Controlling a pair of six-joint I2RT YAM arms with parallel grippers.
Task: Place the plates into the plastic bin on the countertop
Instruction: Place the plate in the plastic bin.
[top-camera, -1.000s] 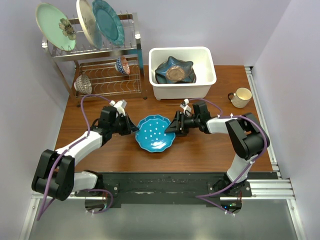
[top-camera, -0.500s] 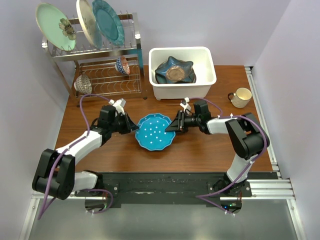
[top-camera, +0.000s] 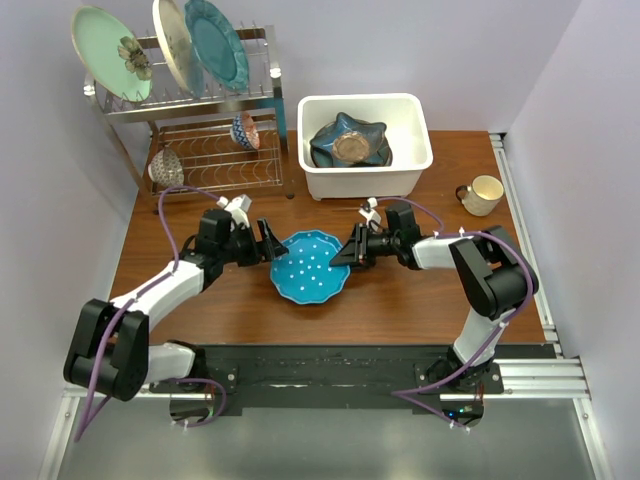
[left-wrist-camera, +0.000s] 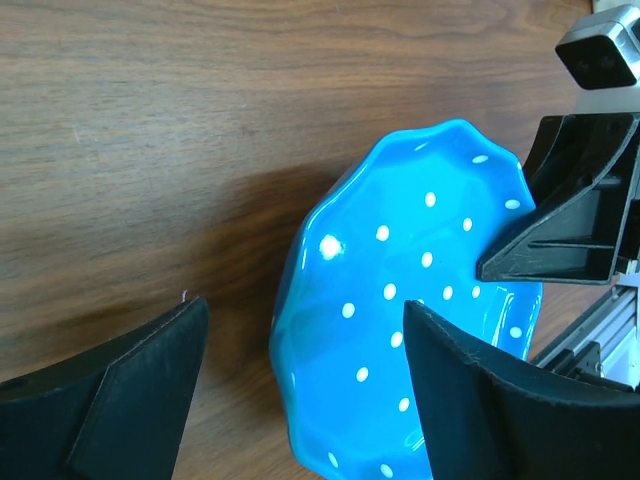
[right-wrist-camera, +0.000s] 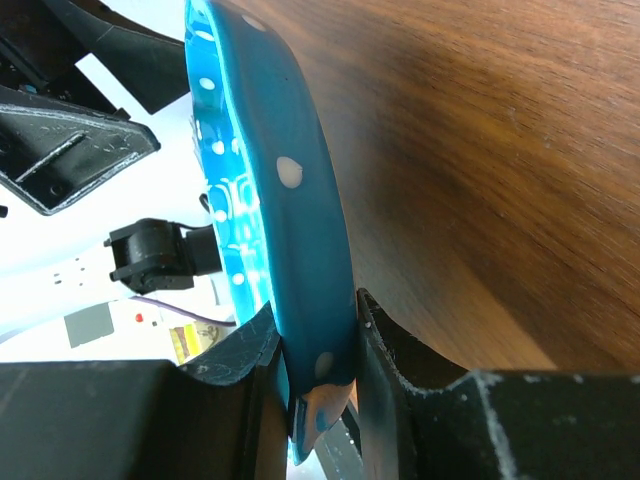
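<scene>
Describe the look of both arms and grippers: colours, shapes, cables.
Both the left arm and right arm have white links between black joints, with a purple cable looping alongside each. The left gripper and right gripper carry black, wedge-shaped fingers.

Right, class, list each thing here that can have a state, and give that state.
Blue scalloped plate: gripped at one edge only.
Left gripper: open, around the plate's rim.
Right gripper: shut on the plate's rim.
Plastic bin: holds the star-shaped plate.
Mint plate: upright in the dish rack.
Mug: upright on the countertop.
</scene>
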